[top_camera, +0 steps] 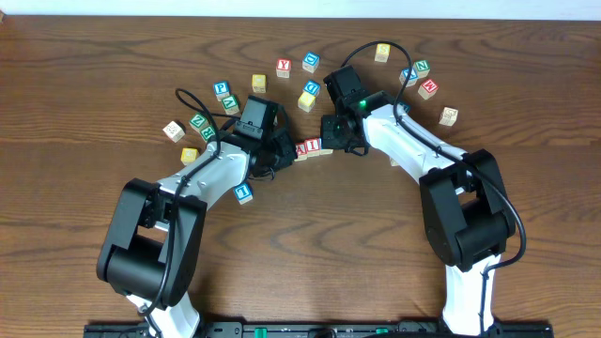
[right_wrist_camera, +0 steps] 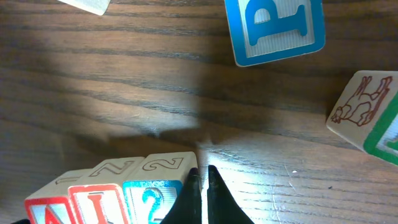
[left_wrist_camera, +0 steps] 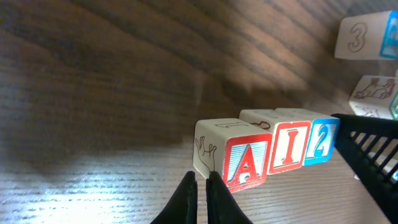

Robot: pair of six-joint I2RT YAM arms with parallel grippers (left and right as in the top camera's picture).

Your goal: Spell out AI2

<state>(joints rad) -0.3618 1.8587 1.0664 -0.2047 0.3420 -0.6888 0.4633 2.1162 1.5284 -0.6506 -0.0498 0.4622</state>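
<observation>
Left pincer (left_wrist_camera: 200,180) and right pincer (right_wrist_camera: 203,174), both closed, empty, beside squared wooden AI2 cubes (left_wrist_camera: 289,146).

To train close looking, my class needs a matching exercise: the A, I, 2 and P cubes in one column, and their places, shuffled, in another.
Things:
1. A cube
2. I cube
3. 2 cube
4. P cube

Places:
a. middle of the row
b. apart from the row
c. row end next to the left gripper
d. row end next to the right gripper

Pairs: 1-c, 2-a, 3-d, 4-b
</observation>
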